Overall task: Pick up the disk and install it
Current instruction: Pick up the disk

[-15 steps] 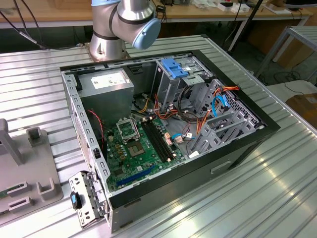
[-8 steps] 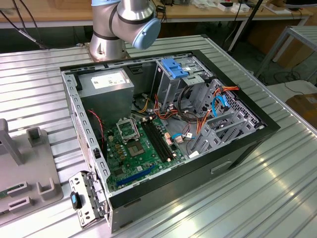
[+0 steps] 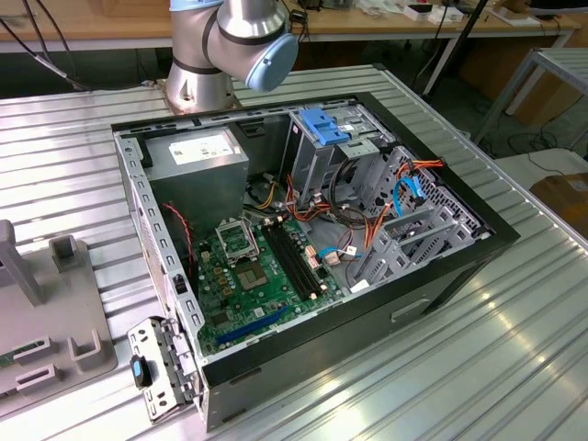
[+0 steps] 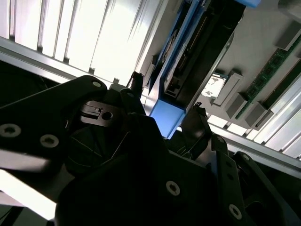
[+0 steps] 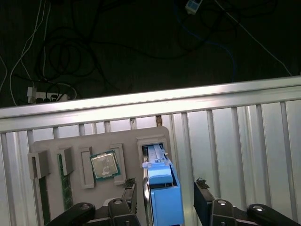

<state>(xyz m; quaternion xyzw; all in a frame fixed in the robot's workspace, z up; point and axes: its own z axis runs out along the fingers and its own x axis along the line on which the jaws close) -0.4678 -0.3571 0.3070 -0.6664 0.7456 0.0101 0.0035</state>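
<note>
Disk (image 5: 161, 195) stands on edge in the parts tray (image 5: 70, 141), squarely between our tool's (image 5: 165, 182) spread fingers (image 5: 202, 194), broad faces toward them; nothing gripped.

The disk (image 5: 162, 193) shows bright blue, the tray (image 5: 70, 139) pale grey, the table (image 5: 235, 155) ribbed silver.

A ribbed metal table (image 3: 514, 349) carries an open computer case (image 3: 367, 322), the arm's base (image 3: 193, 87), and, at the exterior view's left, a grey parts tray (image 3: 55, 312).
</note>
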